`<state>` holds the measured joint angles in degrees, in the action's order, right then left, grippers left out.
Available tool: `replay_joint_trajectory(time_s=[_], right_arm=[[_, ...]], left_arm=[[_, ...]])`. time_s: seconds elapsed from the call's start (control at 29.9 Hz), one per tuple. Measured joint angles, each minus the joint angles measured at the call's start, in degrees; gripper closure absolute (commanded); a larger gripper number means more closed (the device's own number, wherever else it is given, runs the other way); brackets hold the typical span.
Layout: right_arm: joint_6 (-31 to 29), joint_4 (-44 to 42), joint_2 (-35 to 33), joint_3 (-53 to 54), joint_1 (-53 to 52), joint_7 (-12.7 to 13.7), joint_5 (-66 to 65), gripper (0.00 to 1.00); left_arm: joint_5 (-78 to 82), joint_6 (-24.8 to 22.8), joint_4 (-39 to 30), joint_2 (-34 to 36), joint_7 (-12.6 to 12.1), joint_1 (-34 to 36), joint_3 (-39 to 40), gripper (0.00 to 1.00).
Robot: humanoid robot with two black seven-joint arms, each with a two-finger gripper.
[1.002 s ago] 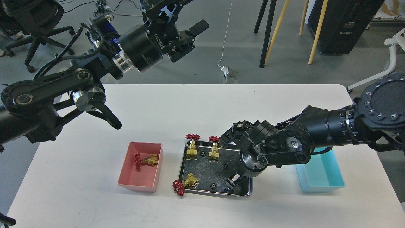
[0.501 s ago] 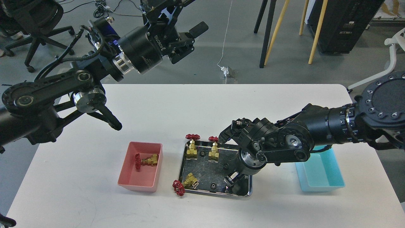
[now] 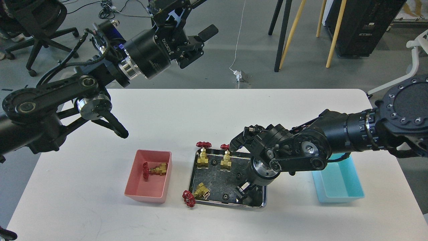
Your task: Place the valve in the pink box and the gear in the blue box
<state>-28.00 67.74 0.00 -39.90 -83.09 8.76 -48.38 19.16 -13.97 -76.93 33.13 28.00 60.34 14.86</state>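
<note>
One valve (image 3: 154, 170) lies in the pink box (image 3: 147, 197). Two valves (image 3: 203, 154) (image 3: 226, 158) lie at the back of the metal tray (image 3: 192, 174). A third valve (image 3: 196, 193) lies at the tray's front left corner, its red handwheel over the rim. Tiny black gears (image 3: 226, 197) (image 3: 238, 175) (image 3: 214, 162) lie in the tray. My right gripper (image 3: 245, 194) points down into the tray's front right part, just right of a gear; its fingers are dark and hard to tell apart. My left gripper (image 3: 198, 40) is raised high at the back left, open and empty. The blue box (image 3: 337, 195) looks empty.
The white table (image 3: 100, 217) holds the pink box on the left, the tray in the middle and the blue box on the right. My right arm (image 3: 301, 150) lies over the tray's right side and the blue box's left rim. Chairs and stands are on the floor behind.
My right wrist and gripper have shifted slightly left and back inside the tray. The left arm has barely moved. The valves and gears lie as before.
</note>
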Motion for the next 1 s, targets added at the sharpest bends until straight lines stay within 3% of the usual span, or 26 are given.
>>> replay_joint_trajectory(time_s=[1.0], right_arm=[[0.0,-2.2,0.0,1.8,1.7,-1.0,2.8,0.40]], left_arm=[[0.0,-0.3,0.7,-0.8,0.0,-0.6,0.0,0.14]])
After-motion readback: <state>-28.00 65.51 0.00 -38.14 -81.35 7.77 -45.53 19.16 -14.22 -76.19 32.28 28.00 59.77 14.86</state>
